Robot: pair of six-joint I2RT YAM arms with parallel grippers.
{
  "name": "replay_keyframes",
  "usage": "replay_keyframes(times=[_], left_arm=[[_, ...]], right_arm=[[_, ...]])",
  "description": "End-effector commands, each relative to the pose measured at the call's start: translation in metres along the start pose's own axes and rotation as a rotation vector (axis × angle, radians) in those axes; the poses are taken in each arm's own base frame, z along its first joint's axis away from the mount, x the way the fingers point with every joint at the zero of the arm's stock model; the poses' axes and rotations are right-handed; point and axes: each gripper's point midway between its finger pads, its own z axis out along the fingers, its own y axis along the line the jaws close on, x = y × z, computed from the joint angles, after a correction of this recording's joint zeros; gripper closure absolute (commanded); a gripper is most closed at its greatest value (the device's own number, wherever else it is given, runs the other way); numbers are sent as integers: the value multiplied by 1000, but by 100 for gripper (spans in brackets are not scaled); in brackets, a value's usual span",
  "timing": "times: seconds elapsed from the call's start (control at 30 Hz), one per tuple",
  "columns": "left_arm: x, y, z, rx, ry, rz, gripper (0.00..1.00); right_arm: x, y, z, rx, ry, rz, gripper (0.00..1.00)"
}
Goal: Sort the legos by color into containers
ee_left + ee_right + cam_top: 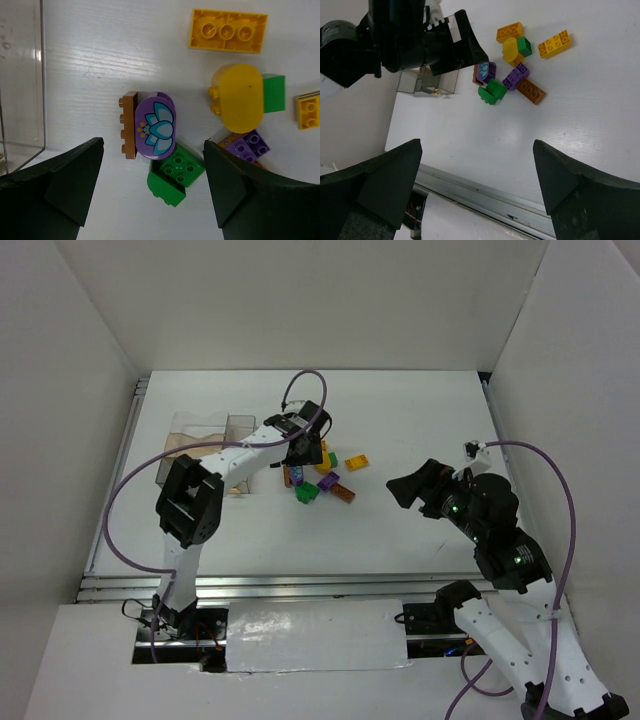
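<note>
over the lego pile, left gripper [152, 186] hangs with jaws spread wide, gripping nothing. framed by its fingers [70, 190], on the table [100, 65]: purple brick [155, 131] with a flower print, lying against a brown brick [129, 125]. green brick [175, 172] touches the purple one's lower edge. right of that: rounded yellow brick [239, 97] with a second green brick [274, 92] tucked against it. small purple brick [250, 145] is just below them. orange brick [227, 31] lies apart at the top, and a flat yellow brick [309, 109] is cut by the frame edge. clear bin wall [22, 75] at the left edge is near the pile, not touching it.

top view: bins [195, 422] sit left of the pile, partly behind the left arm [235, 455]; can't tell what's in them. the bricks in view lie on the table in one loose cluster near centre.

right gripper [480, 175] also has jaws wide apart, gripping nothing. it is held above the table well right of the pile, facing it. flat yellow brick is the pile's nearest piece on that side.
</note>
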Motion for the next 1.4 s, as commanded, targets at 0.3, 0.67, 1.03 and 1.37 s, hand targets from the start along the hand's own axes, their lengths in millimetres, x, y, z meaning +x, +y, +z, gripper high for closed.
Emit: replay_keyframes(times=[0.3,0.67,1.03,1.37], left_arm=[[20,3,38,-55,45,32,6],[36,13,60,-24,90,10,19],[8,6,30,67,-19,17,100],[-14,-48,-171,737,-320,161,100]], right_arm=[[26,2,3,-65,94,-17,0],[29,3,6,-71,113,-18,0],[33,11,13,-132,123,3,1],[-5,42,3,-233,-28,64,2]])
